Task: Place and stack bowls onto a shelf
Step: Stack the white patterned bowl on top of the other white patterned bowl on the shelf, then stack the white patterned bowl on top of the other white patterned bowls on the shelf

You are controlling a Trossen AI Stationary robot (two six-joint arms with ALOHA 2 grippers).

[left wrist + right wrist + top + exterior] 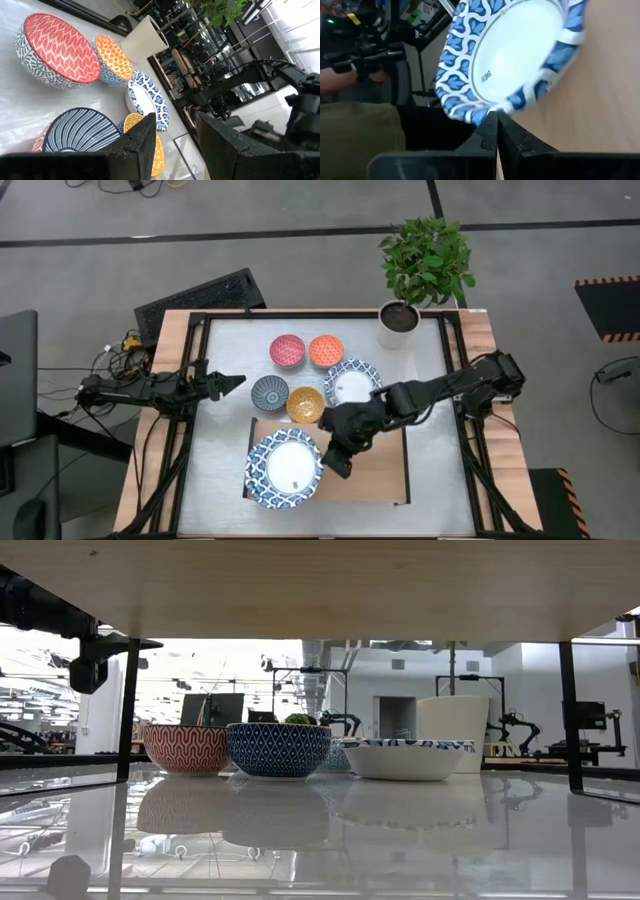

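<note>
The large blue-and-white patterned ceramic bowl with a white inside (pixel 285 468) sits on the left end of the low light-wood shelf board (pixel 375 470), its rim hanging over the board's left edge. My right gripper (pixel 337 462) is at the bowl's right side, my two dark fingers (pixel 492 135) pressed together on its rim, pinching it. Behind the shelf, on the pale table (pixel 225 370), stand a second blue-and-white bowl (pixel 352 382), a yellow bowl (pixel 305 404), a dark blue-grey striped bowl (pixel 270 392), a pink-red bowl (pixel 287 350) and an orange bowl (pixel 326 350). A white pot with a green plant (pixel 400 317) is at the table's far corner. My left gripper (pixel 232 383) hovers at the table's left edge, well apart from the bowls, fingers spread with nothing between them.
</note>
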